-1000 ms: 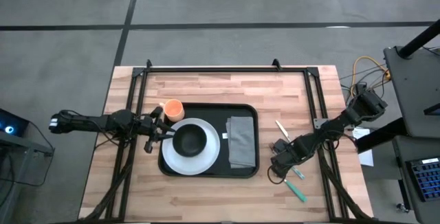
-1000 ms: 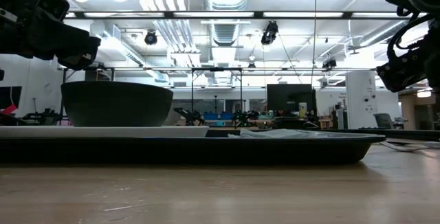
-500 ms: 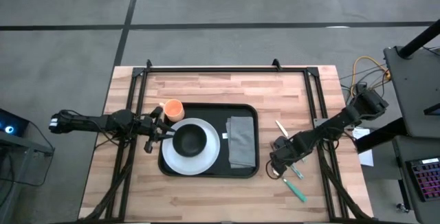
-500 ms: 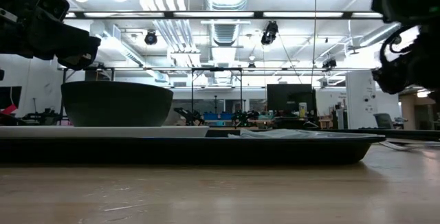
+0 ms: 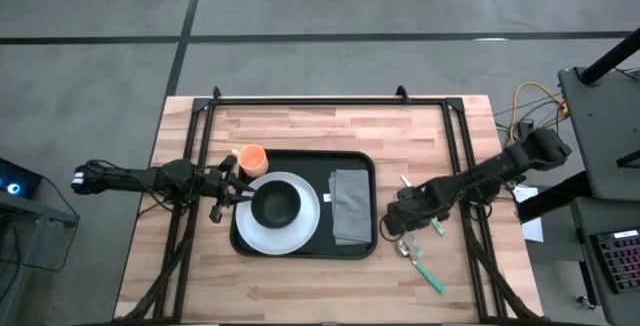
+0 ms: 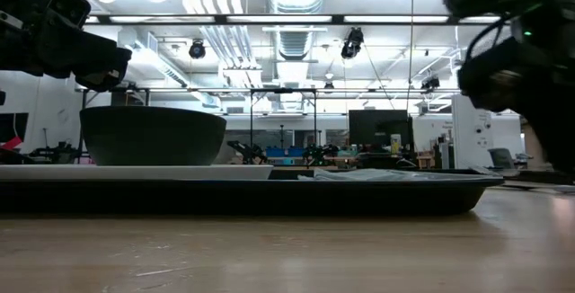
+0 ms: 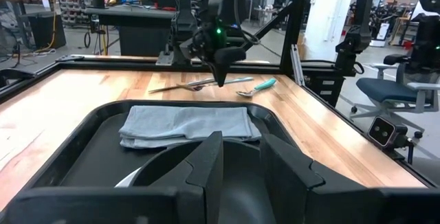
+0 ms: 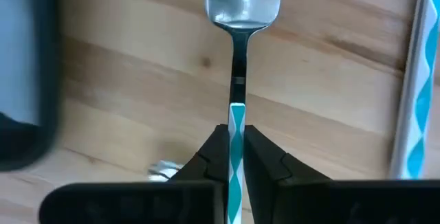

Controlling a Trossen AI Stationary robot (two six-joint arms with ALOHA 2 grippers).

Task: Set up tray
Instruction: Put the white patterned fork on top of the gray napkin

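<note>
The black tray [image 5: 300,161] holds a white plate [image 5: 303,232] with a dark bowl [image 5: 276,203] on it and a folded grey napkin [image 5: 350,206]. My right gripper [image 5: 398,222] stands over the wood just right of the tray, pointing down, shut on a fork [image 8: 240,4] with a teal-and-white handle. My left gripper [image 5: 232,190] waits at the tray's left edge, level, its fingers a little apart in front of the bowl [image 7: 240,176]. My right gripper pinches the fork's patterned handle [image 8: 236,117] between its two fingers [image 8: 213,155], close to where the handle meets the silver neck. The fingers come from above, pointing down. The tines reach out past the fingertips over the wood; whether the fork is clear of the table I cannot tell.
An orange cup [image 5: 251,159] stands at the tray's far left corner. More cutlery lies on the wood right of the tray: a spoon [image 5: 405,250] and a teal-handled knife [image 5: 432,278]. A black frame [image 5: 300,101] borders the table.
My right gripper has moved a little toward the tray and the table's far edge, rising slightly, and its wrist has rolled. The spoon that it stood over now shows on the wood behind it.
</note>
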